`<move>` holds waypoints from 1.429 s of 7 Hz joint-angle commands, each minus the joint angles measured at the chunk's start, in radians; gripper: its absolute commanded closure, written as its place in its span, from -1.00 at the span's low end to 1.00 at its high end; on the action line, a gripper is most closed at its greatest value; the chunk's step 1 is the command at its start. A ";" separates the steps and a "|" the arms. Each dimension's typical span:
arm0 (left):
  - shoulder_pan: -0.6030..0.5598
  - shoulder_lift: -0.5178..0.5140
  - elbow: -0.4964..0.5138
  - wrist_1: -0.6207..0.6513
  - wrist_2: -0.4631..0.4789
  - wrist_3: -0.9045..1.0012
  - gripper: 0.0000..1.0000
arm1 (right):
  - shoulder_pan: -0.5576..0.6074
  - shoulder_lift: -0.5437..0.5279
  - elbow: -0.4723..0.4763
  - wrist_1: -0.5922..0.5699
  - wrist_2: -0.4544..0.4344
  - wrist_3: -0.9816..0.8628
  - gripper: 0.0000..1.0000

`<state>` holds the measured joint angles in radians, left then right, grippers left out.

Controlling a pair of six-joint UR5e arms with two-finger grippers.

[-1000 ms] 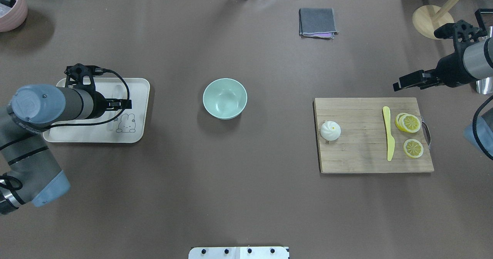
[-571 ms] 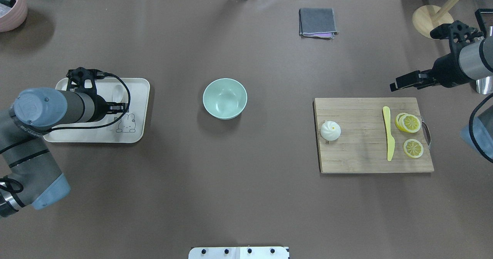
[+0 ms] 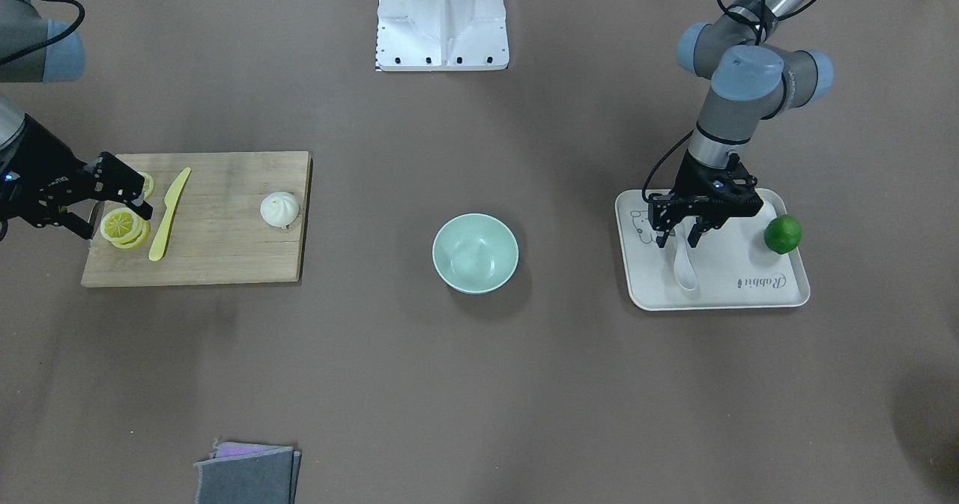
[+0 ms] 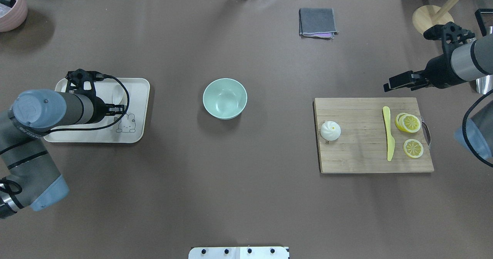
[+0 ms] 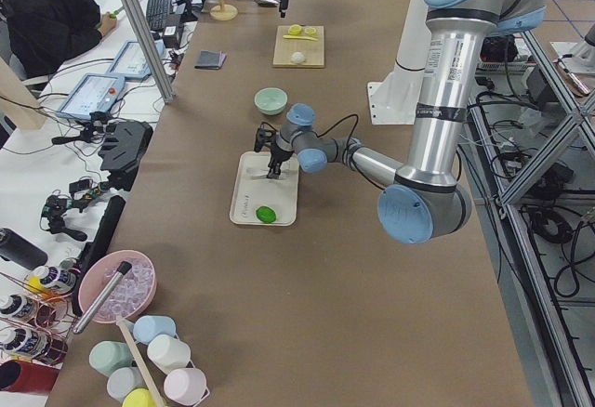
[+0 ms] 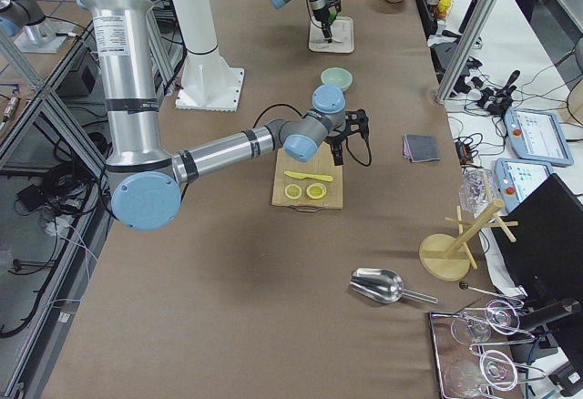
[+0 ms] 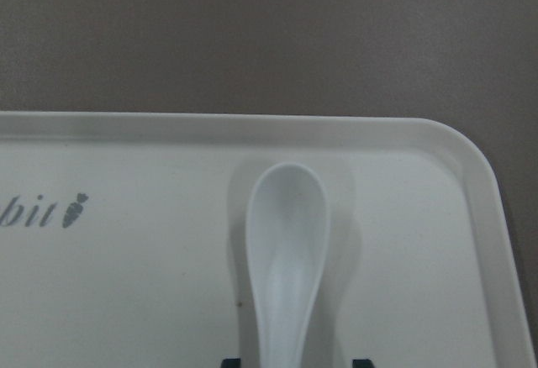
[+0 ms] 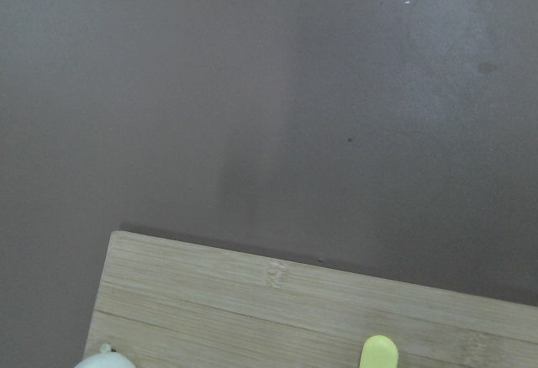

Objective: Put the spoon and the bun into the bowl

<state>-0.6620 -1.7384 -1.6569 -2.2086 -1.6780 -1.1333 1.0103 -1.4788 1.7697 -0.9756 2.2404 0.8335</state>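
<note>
The white spoon (image 3: 683, 268) lies on the cream tray (image 3: 749, 296), scoop toward the far edge; it also shows in the overhead view (image 4: 118, 93) and the left wrist view (image 7: 286, 250). My left gripper (image 3: 678, 239) is closing, low over the tray, its fingers on either side of the spoon's handle. The white bun (image 4: 330, 130) sits on the wooden board's (image 4: 358, 155) left end. The mint-green bowl (image 4: 225, 98) stands empty mid-table. My right gripper (image 4: 389, 85) looks open and empty, raised beyond the board's far right edge, away from the bun.
A green lime (image 3: 783, 234) lies on the tray beside my left gripper. A yellow knife (image 4: 389, 134) and lemon slices (image 4: 412, 148) lie on the board. A folded grey cloth (image 4: 317, 22), a wooden stand (image 4: 431, 20) and a pink bowl (image 4: 11, 9) are at the far side.
My left gripper has come down slightly and is closing around the spoon's handle. My right gripper has moved left and slightly toward the board's far edge.
</note>
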 commanded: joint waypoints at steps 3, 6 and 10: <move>-0.005 0.017 -0.088 0.013 -0.032 0.000 1.00 | -0.013 0.014 -0.001 0.000 -0.015 0.006 -1.00; -0.022 -0.030 -0.155 0.015 -0.089 -0.014 1.00 | -0.106 0.044 -0.001 -0.003 -0.115 0.076 -1.00; -0.021 -0.118 -0.149 0.079 -0.083 -0.045 1.00 | -0.367 0.055 0.057 -0.024 -0.345 0.165 -1.00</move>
<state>-0.6839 -1.8384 -1.8098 -2.1468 -1.7632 -1.1736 0.7217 -1.4263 1.8069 -0.9871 1.9605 0.9858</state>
